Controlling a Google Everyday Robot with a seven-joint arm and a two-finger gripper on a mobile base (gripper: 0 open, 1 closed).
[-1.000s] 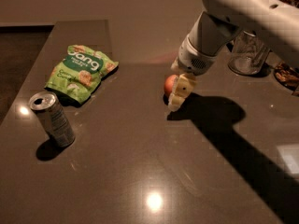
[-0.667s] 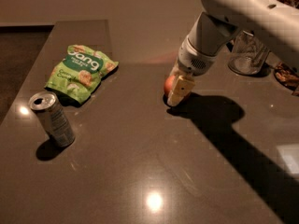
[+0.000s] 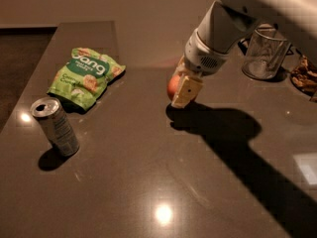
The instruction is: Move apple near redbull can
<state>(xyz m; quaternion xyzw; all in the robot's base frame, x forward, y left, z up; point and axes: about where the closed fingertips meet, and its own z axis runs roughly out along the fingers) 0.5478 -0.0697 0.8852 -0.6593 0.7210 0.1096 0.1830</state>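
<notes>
The red-orange apple (image 3: 173, 88) is at the middle of the dark table, mostly hidden behind my gripper (image 3: 181, 89). The gripper comes down from the upper right, and its yellowish finger (image 3: 187, 91) lies against the apple's right side. The jaws are closed on the apple, which sits at or just above the table surface. The silver-grey redbull can (image 3: 56, 126) stands upright at the left front, far to the left of the apple.
A green snack bag (image 3: 86, 77) lies flat behind the can at the left. A clear glass (image 3: 264, 53) stands at the back right, with dark clutter (image 3: 304, 76) beside it. The table's left edge (image 3: 29, 81) runs close to the can and bag.
The gripper and the apple have shifted a little to the left together. The can and bag have not moved.
</notes>
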